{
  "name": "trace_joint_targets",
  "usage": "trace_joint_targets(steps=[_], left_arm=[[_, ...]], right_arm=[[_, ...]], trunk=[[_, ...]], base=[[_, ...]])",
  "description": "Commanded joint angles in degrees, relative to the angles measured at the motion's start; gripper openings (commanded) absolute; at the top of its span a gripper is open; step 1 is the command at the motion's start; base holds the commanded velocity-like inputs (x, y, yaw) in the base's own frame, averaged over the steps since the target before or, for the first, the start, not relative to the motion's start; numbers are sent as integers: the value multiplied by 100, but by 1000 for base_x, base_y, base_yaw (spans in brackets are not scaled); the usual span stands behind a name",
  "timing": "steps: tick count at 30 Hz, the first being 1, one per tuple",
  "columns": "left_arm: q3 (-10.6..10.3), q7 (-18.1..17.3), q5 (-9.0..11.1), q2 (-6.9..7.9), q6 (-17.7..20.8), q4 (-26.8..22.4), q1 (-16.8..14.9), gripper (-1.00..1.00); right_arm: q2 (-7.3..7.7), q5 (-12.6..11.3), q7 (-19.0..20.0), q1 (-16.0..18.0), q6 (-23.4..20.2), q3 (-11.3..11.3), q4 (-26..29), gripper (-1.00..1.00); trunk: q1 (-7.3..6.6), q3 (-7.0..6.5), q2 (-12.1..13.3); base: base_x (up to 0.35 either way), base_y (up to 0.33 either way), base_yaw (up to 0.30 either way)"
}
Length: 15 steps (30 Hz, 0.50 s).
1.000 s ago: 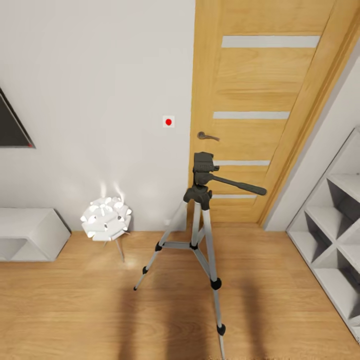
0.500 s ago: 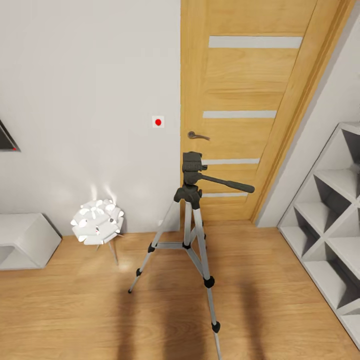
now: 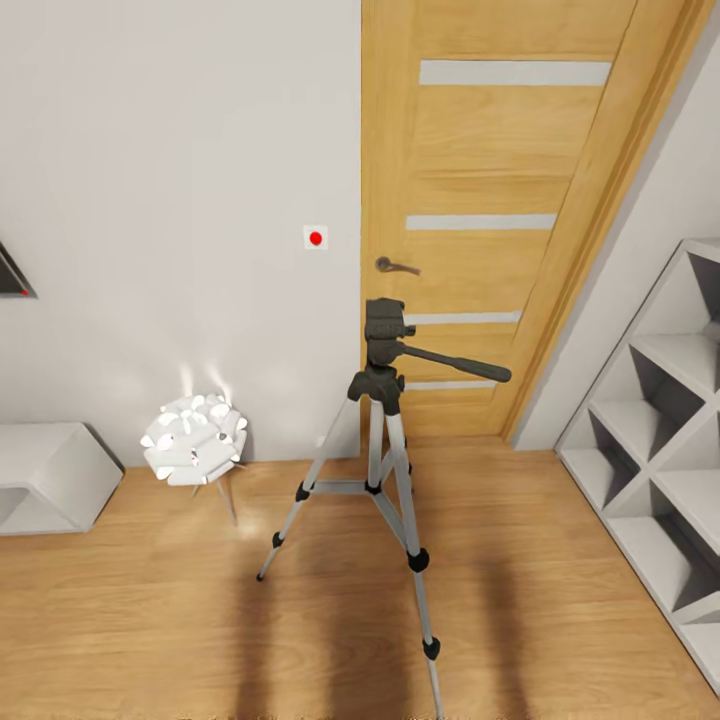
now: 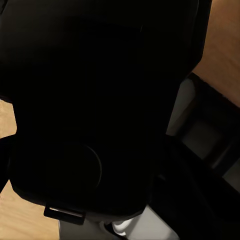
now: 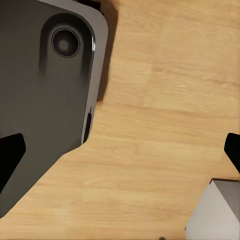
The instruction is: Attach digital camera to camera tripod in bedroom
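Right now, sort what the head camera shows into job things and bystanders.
For the job:
camera tripod, standing on the wood floor before the door

Bystanders:
white flower lamp
wooden door
cube shelves
low white unit

view swings right, then settles

over the last second the whole head picture slid leftward, so the camera turned right; nothing in the room itself moved. the camera tripod [image 3: 385, 440] now sits nearer the picture's middle. relative to the tripod: the white shelves [image 3: 650, 470] on its right show more compartments, the low white cabinet [image 3: 50, 480] on its left is cut shorter by the edge, and the dark panel [image 3: 10, 275] above that cabinet is nearly out of sight. in the last half second only a slight downward tilt followed.
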<state>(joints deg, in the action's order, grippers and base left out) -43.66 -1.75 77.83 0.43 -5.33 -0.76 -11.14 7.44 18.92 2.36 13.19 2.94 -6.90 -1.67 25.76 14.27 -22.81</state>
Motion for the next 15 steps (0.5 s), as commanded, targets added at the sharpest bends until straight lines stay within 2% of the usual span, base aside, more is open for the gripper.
trace_joint_targets(steps=[1, 15], left_arm=[[-46, -27, 57, 0, -11, 2, -3, -100], [-46, -27, 57, 0, -12, 6, -3, -100]], right_arm=[[3, 41, 12, 8, 31, -49, -18, 100], [3, 25, 3, 8, 51, -49, -18, 100]], trunk=[[2, 19, -10], [2, 147, -10]], base=[[0, 0, 0], [0, 0, 0]])
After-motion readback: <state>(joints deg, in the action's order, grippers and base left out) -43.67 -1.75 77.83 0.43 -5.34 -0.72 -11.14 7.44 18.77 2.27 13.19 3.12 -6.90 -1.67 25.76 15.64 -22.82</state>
